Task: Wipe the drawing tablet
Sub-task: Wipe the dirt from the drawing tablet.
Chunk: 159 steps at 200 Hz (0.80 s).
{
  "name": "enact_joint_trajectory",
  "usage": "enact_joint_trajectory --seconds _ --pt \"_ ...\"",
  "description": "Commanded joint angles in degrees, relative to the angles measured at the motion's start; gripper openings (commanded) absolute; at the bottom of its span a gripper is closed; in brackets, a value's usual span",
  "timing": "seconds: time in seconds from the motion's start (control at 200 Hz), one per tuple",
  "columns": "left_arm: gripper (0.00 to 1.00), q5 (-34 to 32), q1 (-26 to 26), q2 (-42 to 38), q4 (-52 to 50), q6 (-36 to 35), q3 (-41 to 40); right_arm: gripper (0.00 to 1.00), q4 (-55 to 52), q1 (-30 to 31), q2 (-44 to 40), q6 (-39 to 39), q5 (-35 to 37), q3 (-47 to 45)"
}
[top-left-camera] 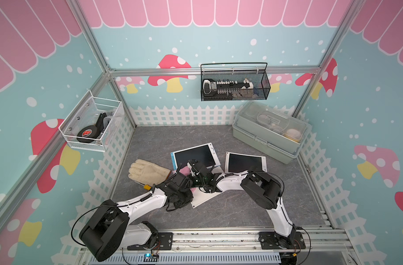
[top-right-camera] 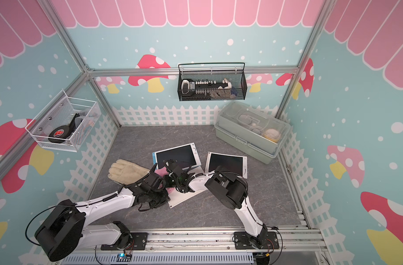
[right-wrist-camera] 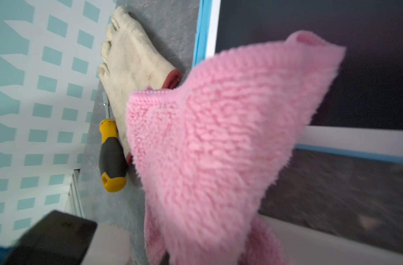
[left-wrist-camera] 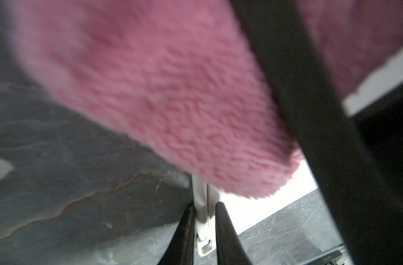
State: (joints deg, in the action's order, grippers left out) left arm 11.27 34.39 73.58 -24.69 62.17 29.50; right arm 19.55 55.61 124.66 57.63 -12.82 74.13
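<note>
So, right hand (top-left-camera: pixel 188 167): clenched on cloth (right-wrist-camera: pixel 218 137).
Left hand (left-wrist-camera: pixel 204 204): straddled white tablet (top-left-camera: pixel 206 197) edge; grip unclear.
Risk: cloth dangling beside it might snag.

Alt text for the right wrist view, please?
A fluffy pink cloth hangs close to the camera, filling the middle. Behind it lies a dark-screened drawing tablet with a white frame; a cream glove and a yellow-handled screwdriver lie on the grey tabletop.

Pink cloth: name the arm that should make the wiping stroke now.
Right. The right gripper holds the pink cloth; the left gripper pinches the white tablet by its edge, likely steadying it.
</note>
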Motion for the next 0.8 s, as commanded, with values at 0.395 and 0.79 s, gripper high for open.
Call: enact_joint_trajectory --seconds 0.395,0.79 --pt "0.19 -4.51 0.66 0.44 -10.03 -1.93 -4.85 0.00 37.68 1.16 11.94 18.95 -14.52 7.65" --pt "0.27 -6.33 -0.47 -12.48 -22.38 -2.41 7.23 0.00 42.39 -3.04 -2.84 10.53 -3.02 -5.83"
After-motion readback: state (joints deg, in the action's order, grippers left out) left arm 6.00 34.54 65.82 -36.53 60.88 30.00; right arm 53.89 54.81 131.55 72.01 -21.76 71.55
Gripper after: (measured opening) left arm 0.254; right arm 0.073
